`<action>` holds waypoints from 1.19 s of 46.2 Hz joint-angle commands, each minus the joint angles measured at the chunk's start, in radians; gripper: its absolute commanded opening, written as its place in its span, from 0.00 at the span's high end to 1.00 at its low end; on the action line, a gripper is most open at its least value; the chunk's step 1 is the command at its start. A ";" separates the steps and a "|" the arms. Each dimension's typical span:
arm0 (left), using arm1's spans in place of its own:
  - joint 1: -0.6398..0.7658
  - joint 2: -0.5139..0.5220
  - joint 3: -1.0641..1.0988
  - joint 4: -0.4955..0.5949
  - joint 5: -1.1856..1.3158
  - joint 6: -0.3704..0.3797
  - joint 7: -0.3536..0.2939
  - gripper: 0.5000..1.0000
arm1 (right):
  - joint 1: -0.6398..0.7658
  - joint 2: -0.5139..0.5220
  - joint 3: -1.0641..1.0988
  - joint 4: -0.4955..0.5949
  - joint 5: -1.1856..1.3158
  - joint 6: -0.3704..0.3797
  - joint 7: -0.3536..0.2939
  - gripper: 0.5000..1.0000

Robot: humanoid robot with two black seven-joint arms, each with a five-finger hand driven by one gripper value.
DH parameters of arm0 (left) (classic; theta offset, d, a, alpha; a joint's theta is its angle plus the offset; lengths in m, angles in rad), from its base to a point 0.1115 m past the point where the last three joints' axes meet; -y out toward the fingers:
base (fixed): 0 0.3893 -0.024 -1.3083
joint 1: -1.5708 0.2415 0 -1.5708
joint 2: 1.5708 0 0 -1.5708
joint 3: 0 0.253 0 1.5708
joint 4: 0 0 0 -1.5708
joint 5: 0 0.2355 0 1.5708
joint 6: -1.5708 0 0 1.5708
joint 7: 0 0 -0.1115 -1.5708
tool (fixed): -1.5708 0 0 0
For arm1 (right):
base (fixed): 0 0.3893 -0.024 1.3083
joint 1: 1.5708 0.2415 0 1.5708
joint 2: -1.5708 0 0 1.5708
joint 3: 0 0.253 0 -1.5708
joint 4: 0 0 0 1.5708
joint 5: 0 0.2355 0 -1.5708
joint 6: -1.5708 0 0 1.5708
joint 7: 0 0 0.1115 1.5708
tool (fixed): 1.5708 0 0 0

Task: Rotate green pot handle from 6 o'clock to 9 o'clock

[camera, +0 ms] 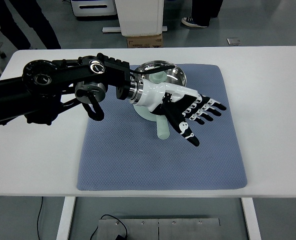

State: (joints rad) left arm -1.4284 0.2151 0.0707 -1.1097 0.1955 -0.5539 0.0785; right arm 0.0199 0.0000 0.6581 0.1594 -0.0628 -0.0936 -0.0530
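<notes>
A pale green pot (164,76) with a shiny steel inside stands on a blue mat (137,160) in the middle of the white table. Its pale green handle (163,130) points toward the near edge of the table. My left arm comes in from the left and reaches across the pot. My left hand (195,114) hovers over the pot's near side and the handle's root, fingers spread and holding nothing. The hand hides part of the pot body. The right arm is out of view.
The white table (268,75) carries only the mat and pot. Beyond its far edge stand a cardboard box (144,40), a white equipment base, and people's legs and shoes (194,21) on the grey floor.
</notes>
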 commanded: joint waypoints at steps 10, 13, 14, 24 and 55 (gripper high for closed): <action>-0.010 0.001 0.057 0.011 0.059 -0.006 0.000 0.00 | 0.000 0.000 0.000 0.000 0.000 0.000 0.001 0.00; -0.010 0.000 0.057 0.024 0.082 -0.006 0.000 0.00 | 0.000 0.000 0.000 0.000 0.000 0.000 0.001 0.00; -0.010 0.001 0.057 0.027 0.090 -0.006 0.000 0.00 | 0.000 0.000 0.000 0.000 0.000 0.000 -0.001 0.00; -0.010 0.001 0.063 0.033 0.160 -0.006 -0.002 0.00 | 0.000 0.000 0.000 0.000 0.000 0.000 -0.001 0.00; -0.078 0.017 0.182 0.030 0.162 -0.057 0.000 0.00 | 0.000 0.000 0.000 0.000 0.000 0.000 0.001 0.00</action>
State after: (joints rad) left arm -1.5038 0.2301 0.2430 -1.0785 0.3575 -0.6113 0.0782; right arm 0.0199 0.0000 0.6581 0.1595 -0.0629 -0.0936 -0.0530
